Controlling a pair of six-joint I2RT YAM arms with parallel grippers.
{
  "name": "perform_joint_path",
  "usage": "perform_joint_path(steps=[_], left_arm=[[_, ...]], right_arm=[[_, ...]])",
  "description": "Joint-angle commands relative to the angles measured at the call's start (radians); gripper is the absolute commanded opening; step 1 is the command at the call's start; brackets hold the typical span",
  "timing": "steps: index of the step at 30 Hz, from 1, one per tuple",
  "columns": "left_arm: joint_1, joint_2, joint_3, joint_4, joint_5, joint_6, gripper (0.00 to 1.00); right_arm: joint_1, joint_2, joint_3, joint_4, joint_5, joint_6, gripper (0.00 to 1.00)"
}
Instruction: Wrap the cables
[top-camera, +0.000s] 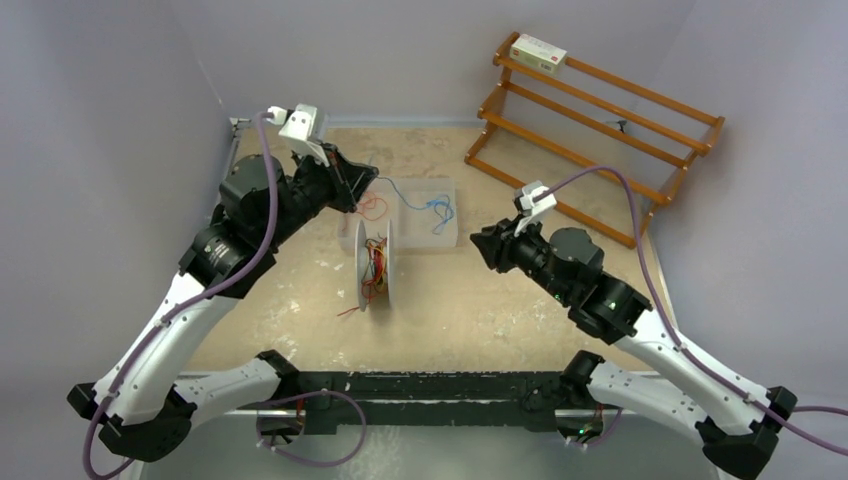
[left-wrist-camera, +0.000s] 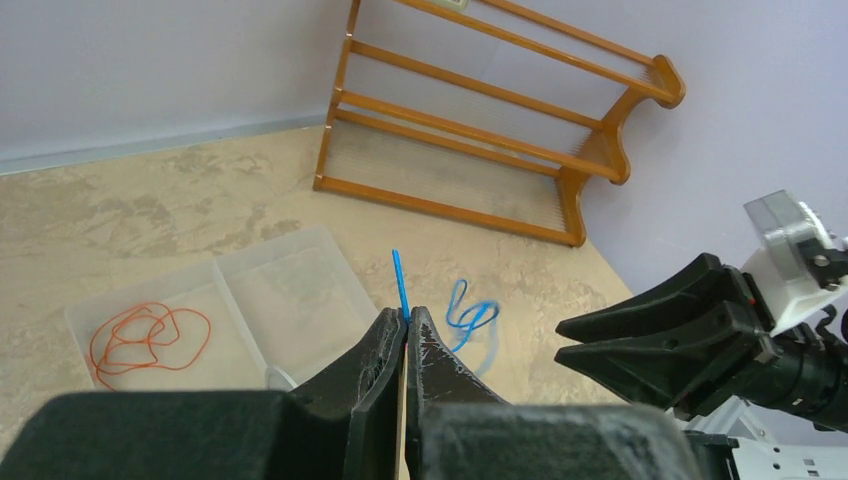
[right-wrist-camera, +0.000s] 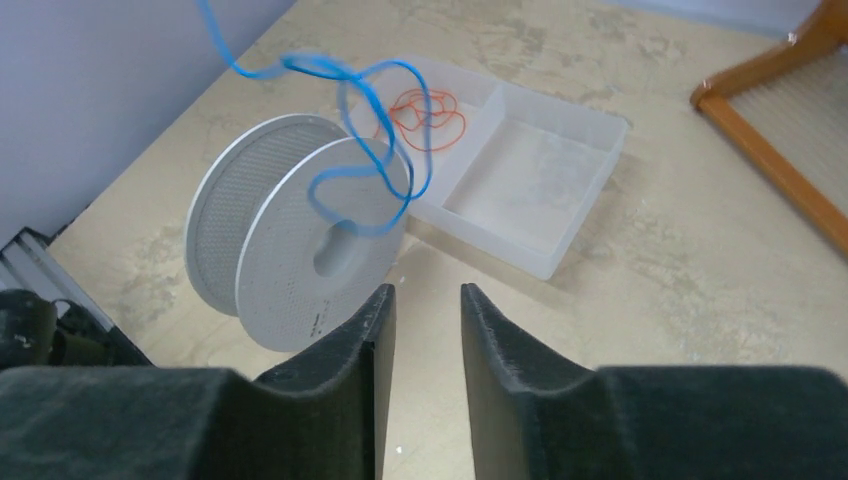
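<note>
A: Nearest the lens, the left end effector (left-wrist-camera: 405, 318) is pinched closed on the blue cable (left-wrist-camera: 399, 275), with a short tip poking above the fingers.
B: And the rest of it?
A: A hair-thin bright strand, it hangs in loose curls above the tray (left-wrist-camera: 300, 243). Red cables (left-wrist-camera: 150, 335) lie coiled in the tray's left compartment; more sit wound on the spool (right-wrist-camera: 290, 230).
B: Handling?
A: Probably feather-light, limp and springy, thin enough to slip from the pads. Best held near an end, as now, or where the curl hangs free.
B: The right end effector (right-wrist-camera: 425, 295)?
A: Empty, its jaws a narrow gap apart, hovering near the spool above the surface (right-wrist-camera: 650, 300).
</note>
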Motion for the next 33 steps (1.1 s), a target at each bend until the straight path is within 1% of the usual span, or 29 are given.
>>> perform_joint_path(steps=[1, 4, 7, 10, 13, 17, 22, 27, 33], left_arm=[[-0.002, 0.003, 0.035, 0.031, 0.025, 0.006, 0.0], [-0.002, 0.013, 0.036, 0.034, 0.016, -0.003, 0.0], [-0.002, 0.015, 0.033, 0.041, 0.013, -0.006, 0.0], [-0.002, 0.018, 0.033, 0.04, 0.031, -0.001, 0.0], [-0.002, 0.014, 0.036, 0.037, 0.05, 0.003, 0.0], [-0.002, 0.011, 0.04, 0.045, 0.079, 0.0, 0.0], [-0.001, 0.013, 0.051, 0.071, 0.144, -0.012, 0.0], [-0.002, 0.018, 0.075, 0.098, 0.205, -0.024, 0.0], [-0.002, 0.028, 0.113, 0.11, 0.358, -0.012, 0.0]], right_arm=[[0.001, -0.036, 0.026, 0.115, -0.135, -0.101, 0.38], [0.001, -0.062, 0.028, 0.129, -0.198, -0.161, 0.47], [0.001, -0.096, 0.016, 0.157, -0.22, -0.206, 0.53], [0.001, -0.109, 0.021, 0.165, -0.22, -0.221, 0.53], [0.001, -0.099, 0.026, 0.172, -0.289, -0.232, 0.52], [0.001, -0.074, 0.038, 0.189, -0.325, -0.225, 0.52], [0.001, -0.033, 0.046, 0.202, -0.284, -0.241, 0.53], [0.0, -0.006, 0.035, 0.233, -0.3, -0.257, 0.57], [-0.003, 0.023, 0.019, 0.265, -0.491, -0.305, 0.58]])
